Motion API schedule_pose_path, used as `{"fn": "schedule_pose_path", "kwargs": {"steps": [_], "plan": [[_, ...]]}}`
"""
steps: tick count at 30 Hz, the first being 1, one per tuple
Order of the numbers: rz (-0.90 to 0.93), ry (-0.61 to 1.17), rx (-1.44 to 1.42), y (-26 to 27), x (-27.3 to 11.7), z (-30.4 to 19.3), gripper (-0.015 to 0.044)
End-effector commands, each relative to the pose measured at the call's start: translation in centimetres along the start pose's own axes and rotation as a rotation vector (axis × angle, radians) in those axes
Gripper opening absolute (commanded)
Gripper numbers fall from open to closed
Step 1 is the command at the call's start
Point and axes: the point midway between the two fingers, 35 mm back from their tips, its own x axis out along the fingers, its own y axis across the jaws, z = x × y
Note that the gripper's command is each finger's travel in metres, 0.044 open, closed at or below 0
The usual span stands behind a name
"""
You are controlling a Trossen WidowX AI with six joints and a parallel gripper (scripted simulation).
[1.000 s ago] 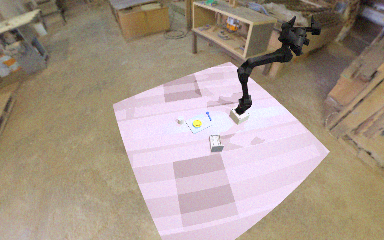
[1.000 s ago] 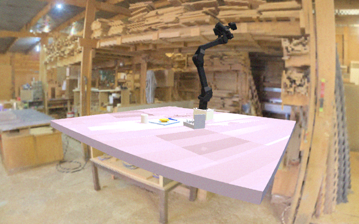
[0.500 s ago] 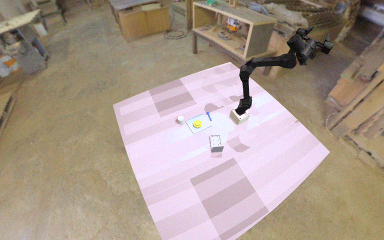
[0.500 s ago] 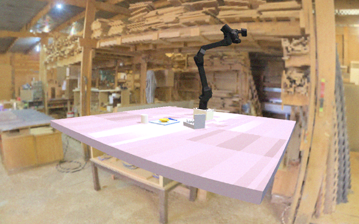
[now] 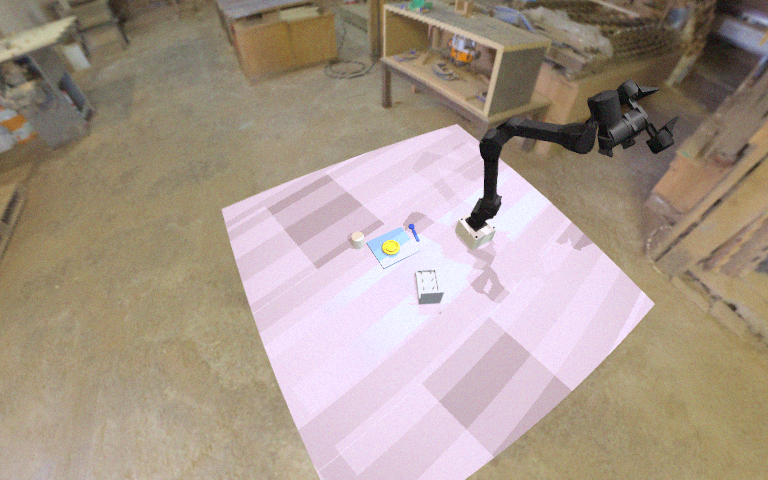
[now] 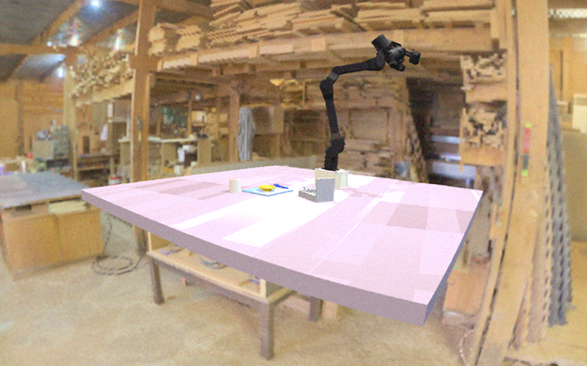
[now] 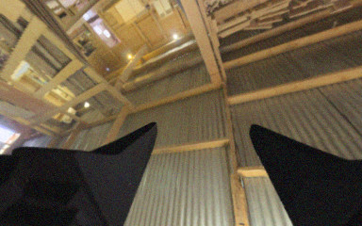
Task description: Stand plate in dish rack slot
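Spreading wide with nothing between them, the fingers [image 5: 655, 114] pointed up toward the roof, high above and well apart from the counter [image 5: 396, 362]. Doing this reach well would, I judged, mean swinging the arm [image 5: 489, 169] down and across its base to approach the plate's rim. The yellow plate [image 5: 390, 246] lay flat, face up, on a blue mat [image 5: 380, 255]; being round, it showed no long axis. The dish rack [image 5: 429, 285] stood near, holding nothing.
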Motion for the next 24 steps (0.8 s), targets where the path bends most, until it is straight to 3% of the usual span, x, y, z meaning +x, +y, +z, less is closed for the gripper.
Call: {"fn": "schedule_pose_path", "kwargs": {"steps": [1,24], "plan": [[0.135,0.011,0.084,4.6,-1.1,0.2,0.04],[0.614,0.228,0.391,17.8,-11.8,-2.6,0.04]]}}
